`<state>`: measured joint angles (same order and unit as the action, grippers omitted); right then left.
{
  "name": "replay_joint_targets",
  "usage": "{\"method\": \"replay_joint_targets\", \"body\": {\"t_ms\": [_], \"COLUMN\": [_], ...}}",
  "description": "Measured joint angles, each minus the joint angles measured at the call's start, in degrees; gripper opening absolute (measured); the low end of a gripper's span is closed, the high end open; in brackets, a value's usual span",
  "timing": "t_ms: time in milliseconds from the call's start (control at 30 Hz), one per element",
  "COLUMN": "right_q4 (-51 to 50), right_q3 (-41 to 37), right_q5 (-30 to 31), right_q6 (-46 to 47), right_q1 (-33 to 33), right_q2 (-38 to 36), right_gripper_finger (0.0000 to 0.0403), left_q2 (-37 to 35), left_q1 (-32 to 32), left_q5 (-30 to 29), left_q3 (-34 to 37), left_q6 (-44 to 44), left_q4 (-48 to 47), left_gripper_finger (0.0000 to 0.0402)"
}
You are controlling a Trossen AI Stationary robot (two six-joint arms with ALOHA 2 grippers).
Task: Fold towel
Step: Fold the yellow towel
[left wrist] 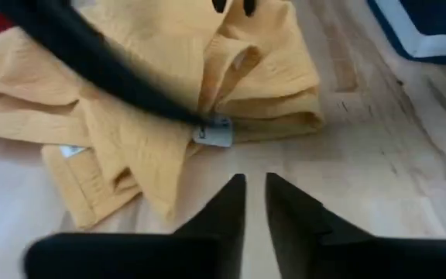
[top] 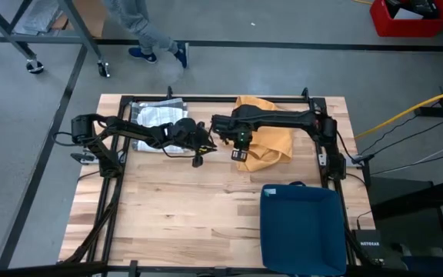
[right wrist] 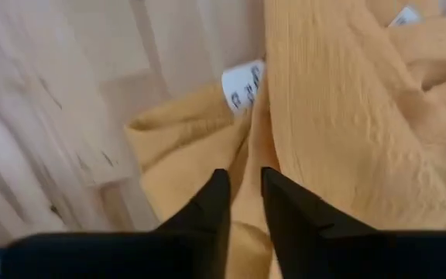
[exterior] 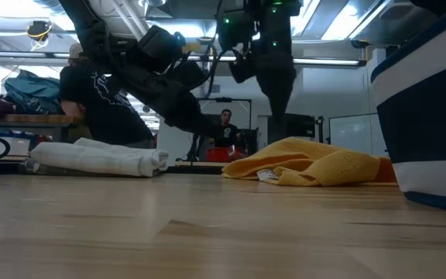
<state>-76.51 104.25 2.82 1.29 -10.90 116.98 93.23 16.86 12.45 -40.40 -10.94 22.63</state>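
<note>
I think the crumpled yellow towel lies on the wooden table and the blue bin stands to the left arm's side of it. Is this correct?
Not quite. The crumpled yellow towel does lie on the wooden table, but the high view shows the blue bin on the right arm's side, near the table's front edge.

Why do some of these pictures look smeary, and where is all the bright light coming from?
Right wrist view: the wooden table is streaked with blur, while the yellow towel is sharper. Left wrist view: the dark arm crossing the towel is soft. Low view: bright ceiling lights glare behind the dark arms. High view: even light, faint shadows.
</note>
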Motion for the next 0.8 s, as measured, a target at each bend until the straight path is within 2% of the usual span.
{"method": "replay_joint_targets", "body": {"t_ms": [200,333,533,800], "right_q4": [-2.3,-5.0,-13.7,-13.6], "right_q3": [0.0,0.0,0.0,-1.2], "right_q5": [8.0,12.5,11.3,8.5], "right_q6": [-0.3,0.1,5.5,7.4], "right_q1": [0.1,0.0,0.0,0.0], "right_q2": [2.0,2.1,2.1,1.4], "right_gripper_finger": [0.0168,0.0216,0.0236,0.0237], "left_q2": [0.0,0.0,4.0,12.2], "left_q1": [0.0,0.0,0.0,0.0], "left_q5": [-2.9,-5.6,-6.9,-7.2], "left_q3": [0.0,0.0,0.0,0.0], "left_q6": [-0.1,-3.8,-12.8,-16.5], "left_q4": [0.7,1.0,8.6,19.5], "left_gripper_finger": [0.0152,0.0193,0.0190,0.0170]}}
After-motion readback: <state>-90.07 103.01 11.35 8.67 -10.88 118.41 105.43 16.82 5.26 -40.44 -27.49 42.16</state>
